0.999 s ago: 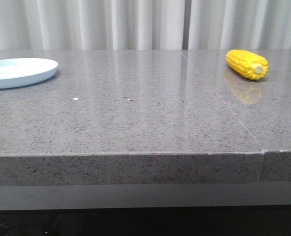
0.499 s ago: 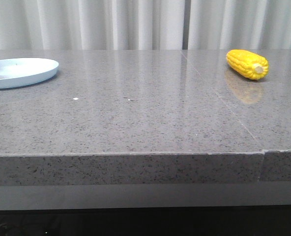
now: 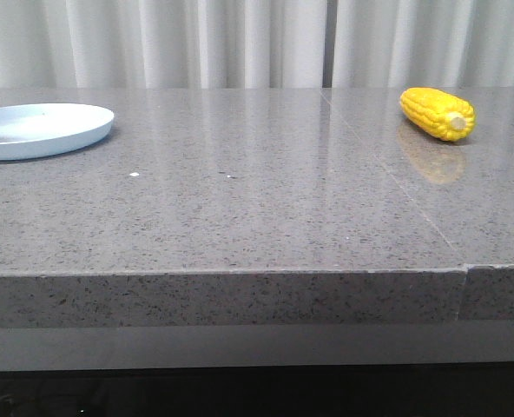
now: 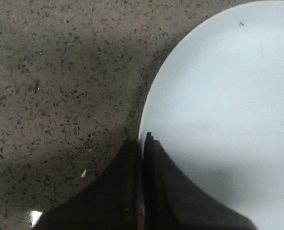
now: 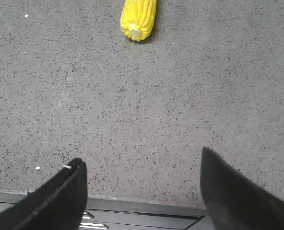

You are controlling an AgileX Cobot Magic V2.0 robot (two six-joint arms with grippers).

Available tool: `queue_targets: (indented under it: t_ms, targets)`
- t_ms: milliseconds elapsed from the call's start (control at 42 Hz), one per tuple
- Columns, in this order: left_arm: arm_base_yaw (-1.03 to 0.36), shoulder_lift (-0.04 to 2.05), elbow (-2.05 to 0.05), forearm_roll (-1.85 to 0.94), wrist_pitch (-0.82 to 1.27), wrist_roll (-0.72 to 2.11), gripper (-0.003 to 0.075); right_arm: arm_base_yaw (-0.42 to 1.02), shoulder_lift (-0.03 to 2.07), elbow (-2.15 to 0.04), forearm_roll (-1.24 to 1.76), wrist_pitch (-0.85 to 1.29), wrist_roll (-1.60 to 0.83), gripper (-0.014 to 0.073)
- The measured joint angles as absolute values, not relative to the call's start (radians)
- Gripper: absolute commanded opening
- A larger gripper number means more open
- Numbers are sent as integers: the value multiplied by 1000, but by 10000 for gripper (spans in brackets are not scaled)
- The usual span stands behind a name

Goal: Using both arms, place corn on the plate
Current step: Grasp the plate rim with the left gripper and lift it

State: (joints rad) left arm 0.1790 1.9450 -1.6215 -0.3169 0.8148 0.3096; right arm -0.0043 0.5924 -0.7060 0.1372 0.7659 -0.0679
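The yellow corn (image 3: 437, 113) lies on the grey table at the far right, its pale cut end facing forward. It also shows in the right wrist view (image 5: 138, 19), far ahead of my right gripper (image 5: 142, 158), which is open and empty above the table's near edge. The pale blue plate (image 3: 40, 130) sits at the far left. In the left wrist view my left gripper (image 4: 143, 139) is shut on the rim of the plate (image 4: 218, 96), one finger outside over the table and one over the plate's inside. Neither gripper shows clearly in the front view.
The speckled grey stone table (image 3: 257, 200) has a seam running from the back middle to the front right. White curtains hang behind it. A dark ledge below the table's near edge shows between the right fingers.
The plate has slid a little to the right across the table. The corn has not moved.
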Motion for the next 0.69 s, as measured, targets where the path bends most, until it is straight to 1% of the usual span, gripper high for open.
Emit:
queue_targets:
  t_ms: [262, 357, 476, 690]
  targets:
    - [176, 1814, -1624, -352, 844, 311, -20, -4, 592, -706, 137, 766, -68, 530]
    - [156, 1765, -1625, -354, 864, 311, -20, -4, 592, -706, 137, 766, -68, 530]
    - [103, 1722, -1626, -357, 878, 311, -20, -4, 592, -706, 137, 766, -68, 530]
    - [-48, 1722, -1627, -394, 884, 305, -20, -4, 592, -706, 137, 766, -68, 530]
